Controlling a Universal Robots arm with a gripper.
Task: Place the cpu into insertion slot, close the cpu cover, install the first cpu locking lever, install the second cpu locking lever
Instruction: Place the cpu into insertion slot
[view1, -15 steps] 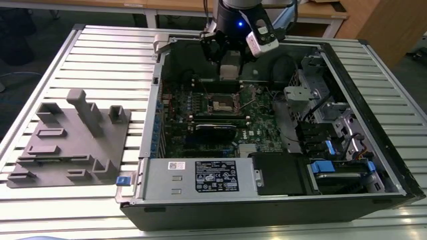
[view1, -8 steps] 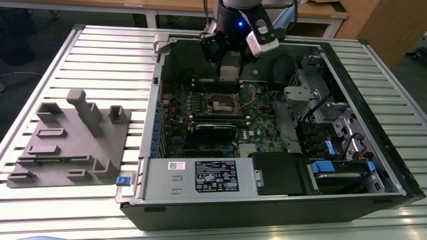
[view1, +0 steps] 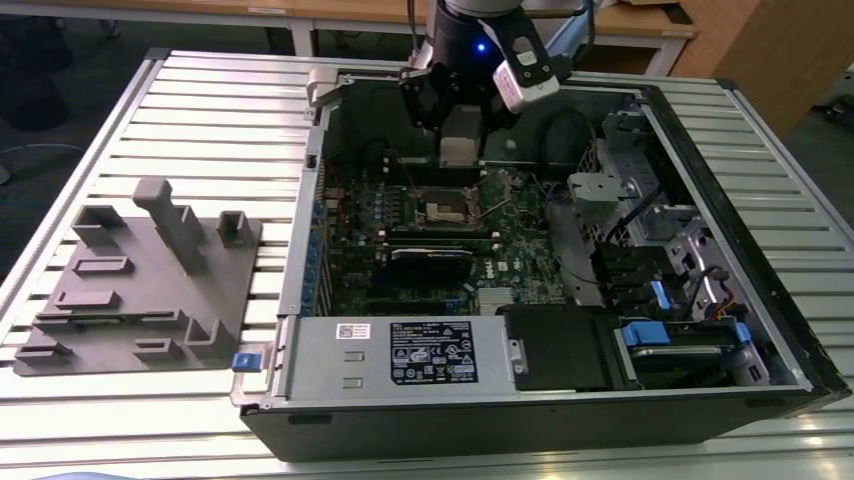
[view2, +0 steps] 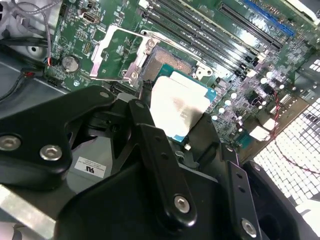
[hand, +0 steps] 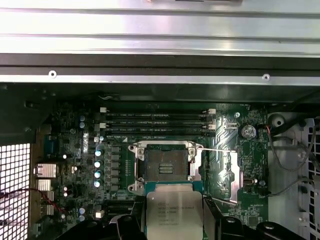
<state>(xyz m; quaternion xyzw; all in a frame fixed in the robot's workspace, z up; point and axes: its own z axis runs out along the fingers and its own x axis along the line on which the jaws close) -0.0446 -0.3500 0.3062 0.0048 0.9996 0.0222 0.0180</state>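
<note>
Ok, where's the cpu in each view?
Exterior view: cpu in the hand, just past the slot.
First wrist view: cpu next to the open slot.
Second wrist view: cpu next to the slot.
Shared landmark: the slot.

The cpu shows matt silver metal, the circuit board glossy green.

slot top: square tan-gold insertion slot uncovered, open from above
cover: thin silver cpu cover swung up, standing beside slot
memory: long black memory slots, low, near slot
wall: grey metal case wall beyond them
blocker: black gripper clamping grey-topped square cpu, just beside slot
</note>
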